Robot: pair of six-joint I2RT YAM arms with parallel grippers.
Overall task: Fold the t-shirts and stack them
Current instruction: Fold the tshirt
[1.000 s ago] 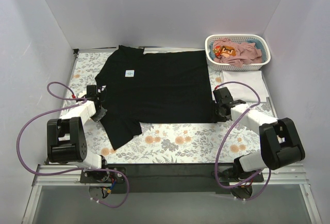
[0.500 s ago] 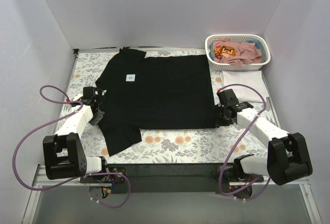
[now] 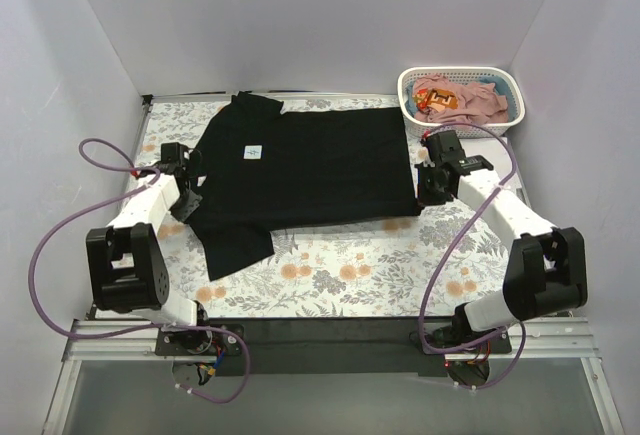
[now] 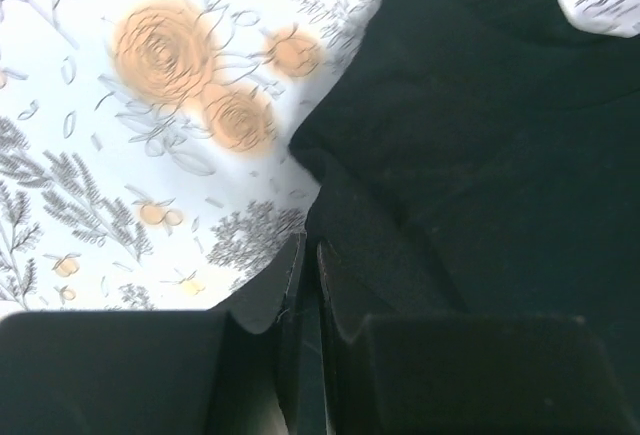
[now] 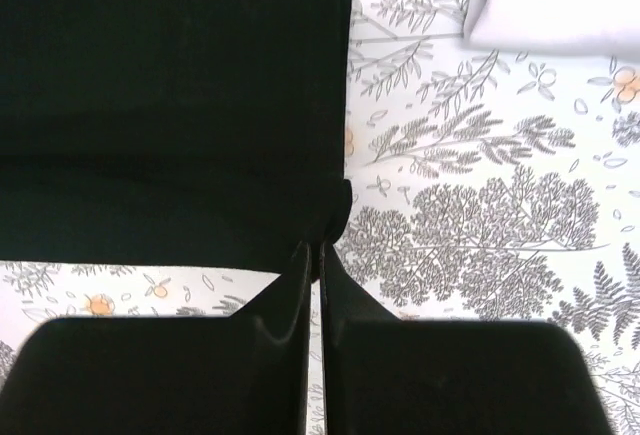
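The left pincer (image 4: 310,260) is clamped shut on the sleeve-side edge of the black t-shirt (image 3: 310,170), and the right pincer (image 5: 313,245) is pinched shut on its hem corner. The matte tee lies spread across the floral surface (image 3: 340,265). Its small white neck label (image 3: 253,151) carries print too small to read.

Print on neck label (image 3: 252,152) of black tee (image 3: 320,175) is too small to read, white tee (image 5: 560,0) cut off by right wrist view's top edge.
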